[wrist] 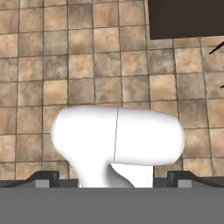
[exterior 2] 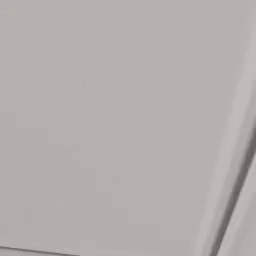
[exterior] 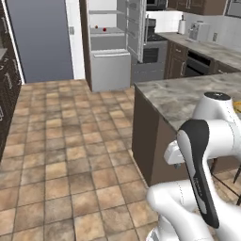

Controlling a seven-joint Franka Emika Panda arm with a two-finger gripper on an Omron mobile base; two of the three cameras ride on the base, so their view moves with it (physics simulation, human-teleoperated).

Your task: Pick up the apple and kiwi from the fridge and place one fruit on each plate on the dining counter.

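The fridge [exterior: 110,47] stands open far across the tiled floor, its door swung to the right. On a middle shelf sits a tiny bright red ball, the apple [exterior: 104,29], with a smaller dull dot to its left. The kiwi is too small to make out at this distance. The dining counter [exterior: 183,94] with its marbled top runs along the right, just ahead of my arm. A sliver of a yellow plate [exterior: 237,107] peeks out behind the arm. In the hand view my gripper [wrist: 113,178] points down at the floor, fingertips [wrist: 47,177] wide apart, open, with nothing between them.
Brown floor tiles [exterior: 61,141] stretch from me to the fridge. A stove-side counter with a toaster [exterior: 200,30] and an oven [exterior: 150,52] lie at the back right. Dark cabinets [exterior: 7,84] line the left wall. A plain grey surface [exterior 2: 125,125] stands close before the right base camera.
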